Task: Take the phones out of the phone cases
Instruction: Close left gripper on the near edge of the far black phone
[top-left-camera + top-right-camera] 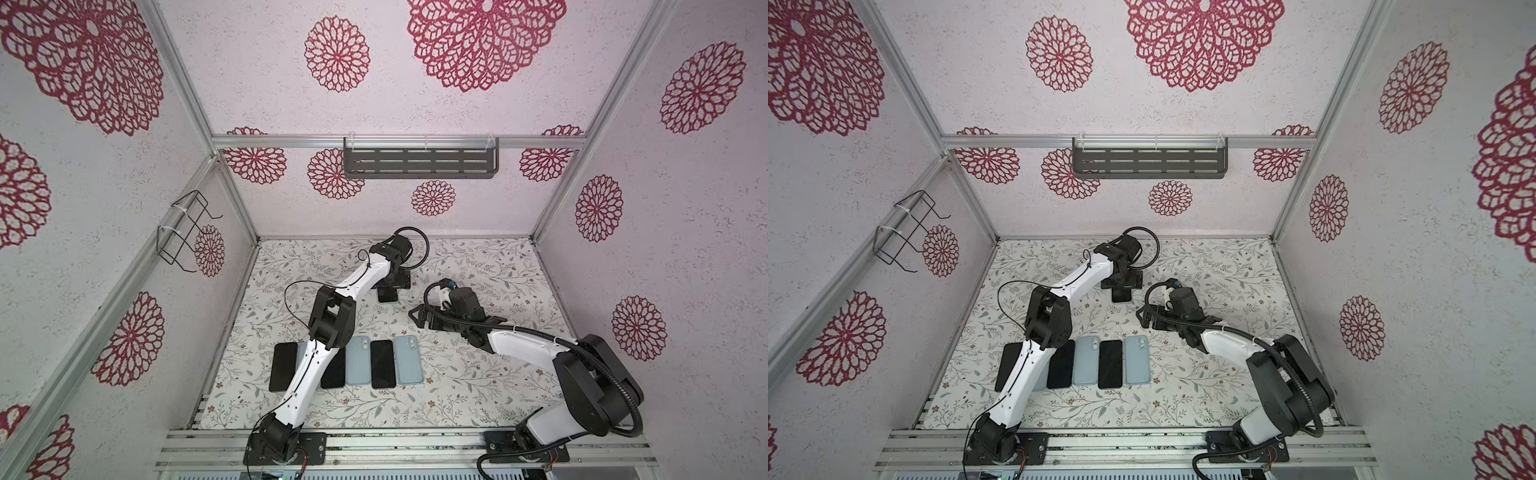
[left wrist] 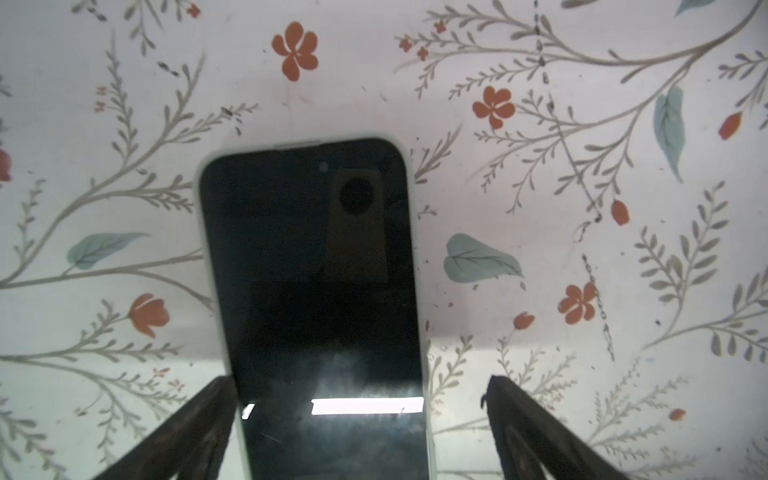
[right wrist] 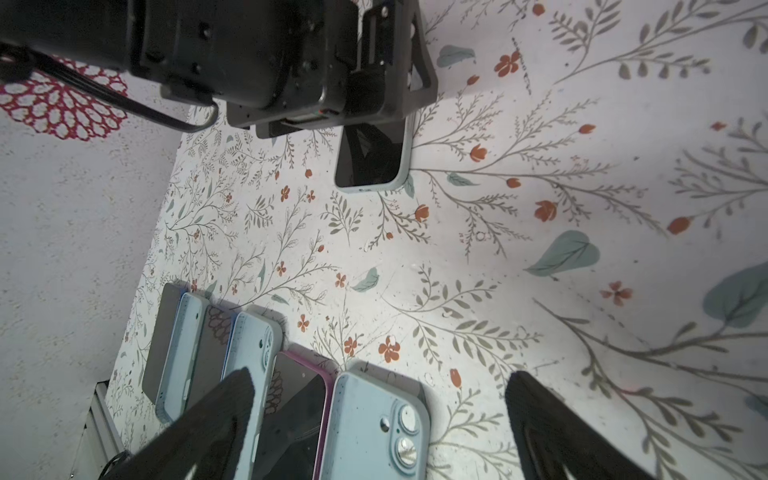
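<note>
My left pincer [image 2: 359, 384] stands wide open and grips nothing. Between its two dark fingers [image 2: 199, 424] lies the phone [image 2: 311, 270], dark screen up, seated in its pale phone case [image 2: 198, 187], whose thin rim shows round the glass. One finger sits right against the case's long edge, and I cannot tell whether it touches. The opposite finger stands clear of the case, with bare flowered table [image 2: 582, 249] between them. The phone runs straight out ahead of my fingertips, its rounded end farthest from me. In both top views this pincer [image 1: 390, 287] hangs over one end of the phone [image 1: 387, 296], and the other end pokes out from under it.

My right pincer [image 3: 380, 379] is likewise spread wide and empty, held above the table with nothing between its fingers [image 3: 216, 428]. Just under and beside one of these fingers lies a row of phones [image 3: 249, 345], packed side by side. Pale blue backs alternate with dark screens. Nearest my fingertips is a pale blue back [image 3: 365, 436] with twin lenses, and next to it a dark screen [image 3: 299, 415] rimmed in magenta. Well beyond my right fingertips, the cased phone [image 3: 370, 158] lies apart from the row, its far end under my left pincer. In a top view the right pincer [image 1: 455, 320] sits off to the side, between that phone and the row [image 1: 358, 360].
</note>
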